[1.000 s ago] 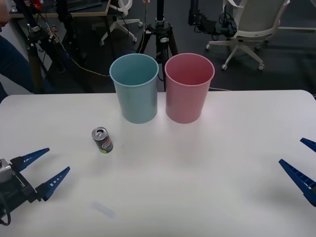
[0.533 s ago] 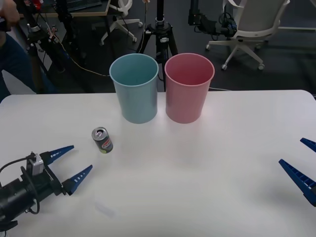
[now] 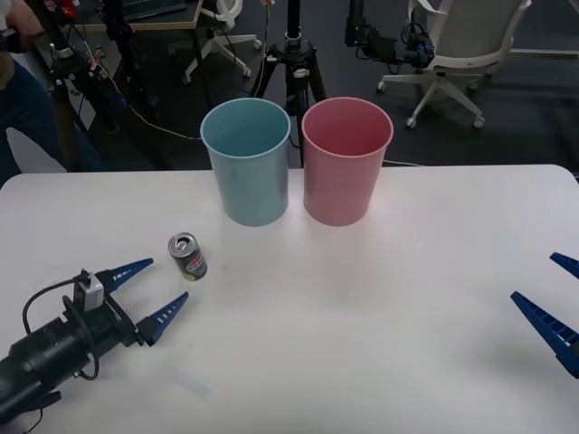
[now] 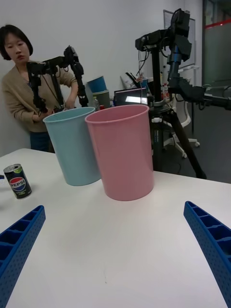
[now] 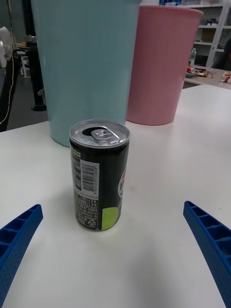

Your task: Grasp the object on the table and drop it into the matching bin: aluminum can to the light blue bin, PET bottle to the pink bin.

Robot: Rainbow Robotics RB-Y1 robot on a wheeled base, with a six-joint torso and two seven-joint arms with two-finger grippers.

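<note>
A black tripod [image 3: 291, 63] stands on the dark floor [image 3: 507, 136] at 12 o'clock in the front view. A white office chair [image 3: 457, 45] on castors sits at 1 o'clock, a second white chair base [image 3: 222, 41] at 11 o'clock. A dark stand with trailing cables [image 3: 68, 81] rises at 10 o'clock, beside a wooden desk [image 3: 136, 23].
</note>
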